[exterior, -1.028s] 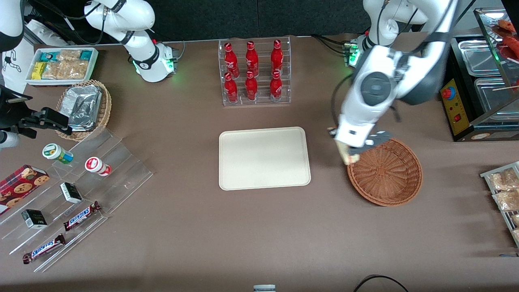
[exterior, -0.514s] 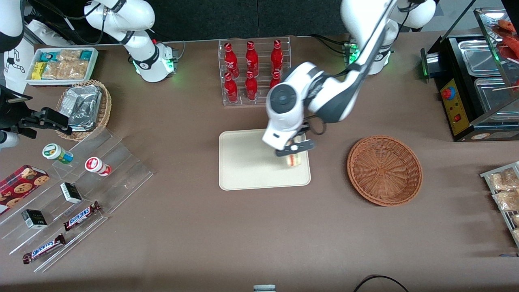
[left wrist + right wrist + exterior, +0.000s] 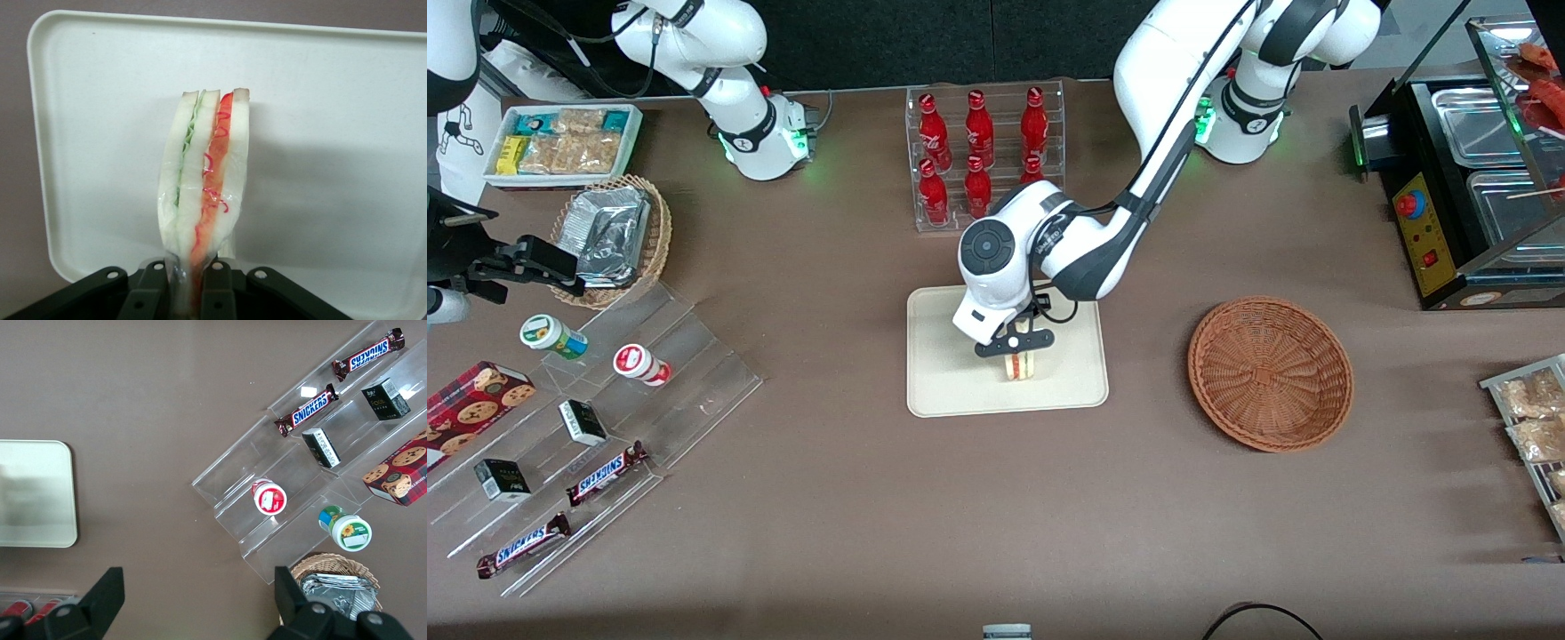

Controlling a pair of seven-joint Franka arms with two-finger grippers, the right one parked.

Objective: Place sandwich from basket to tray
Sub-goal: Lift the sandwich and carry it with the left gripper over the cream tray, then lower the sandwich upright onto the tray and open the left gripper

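Holding the sandwich [image 3: 1019, 365] tight, the pincer [image 3: 1015, 347] hung over the tray [image 3: 943, 391], with its two fingers [image 3: 149, 293] squeezed on the bread from both sides. The wrist view showed this best: the sandwich stuck out from the fingers, with white bread outside, green in one layer and red and orange in the other. A thin clear wrap seemed to cover it. The cream tray filled the view under it.

From the front, the sandwich was over the part of the tray nearer the camera, a bit toward the working arm's end. I could not tell if its tip touched the tray or was just above it.

The basket [image 3: 1270, 373] sat on the brown worktop [image 3: 996, 507], well apart from the tray, toward the working arm's end. Nothing was in it. So the first big parts looked done: the sandwich was out of the basket and over the tray.

What was left seemed small. The pincer would need to come down if the sandwich was not yet resting, then let go, then lift away. One thing could go wrong: the sandwich was standing on a thin edge, so it might tip over when let go. That would still be fine if it fell inside the tray's rim.
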